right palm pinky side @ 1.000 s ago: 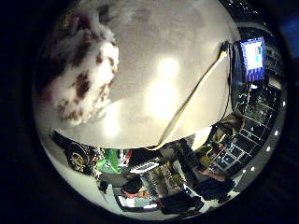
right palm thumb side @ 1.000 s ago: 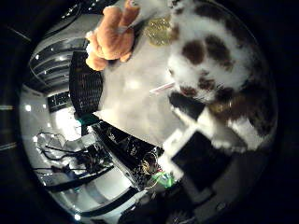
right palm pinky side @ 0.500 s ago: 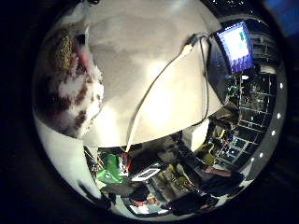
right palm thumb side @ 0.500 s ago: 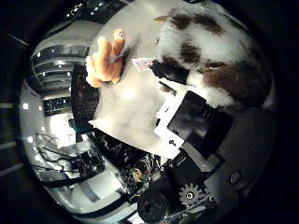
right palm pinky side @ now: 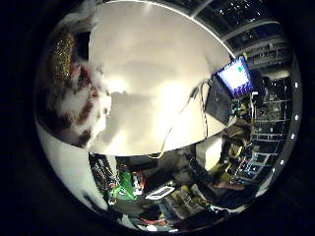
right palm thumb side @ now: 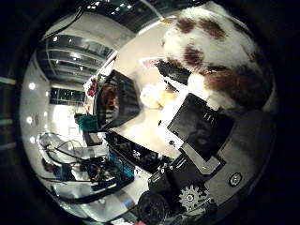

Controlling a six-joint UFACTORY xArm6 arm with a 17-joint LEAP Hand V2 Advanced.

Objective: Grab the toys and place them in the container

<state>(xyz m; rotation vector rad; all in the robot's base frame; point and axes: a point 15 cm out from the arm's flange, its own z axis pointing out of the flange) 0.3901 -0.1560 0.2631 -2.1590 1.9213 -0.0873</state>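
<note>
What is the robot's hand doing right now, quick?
Right hand: shut on the brown-spotted white plush toy, fingers curled against it.

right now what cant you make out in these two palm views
- Spotted plush toy: thumb-side view, its lower part hidden behind the hand.
- Orange toy: mostly blocked by the hand.
- Black container: its contents too dark to tell.
- Little-finger view: plush cut off by the edge.

The fluffy white plush toy with brown patches (right palm thumb side: pixel 220 56) is showing a gold glittery spot. The white tabletop (right palm pinky side: pixel 157 88) is gleaming beside the black mesh container (right palm thumb side: pixel 117 101).
</note>
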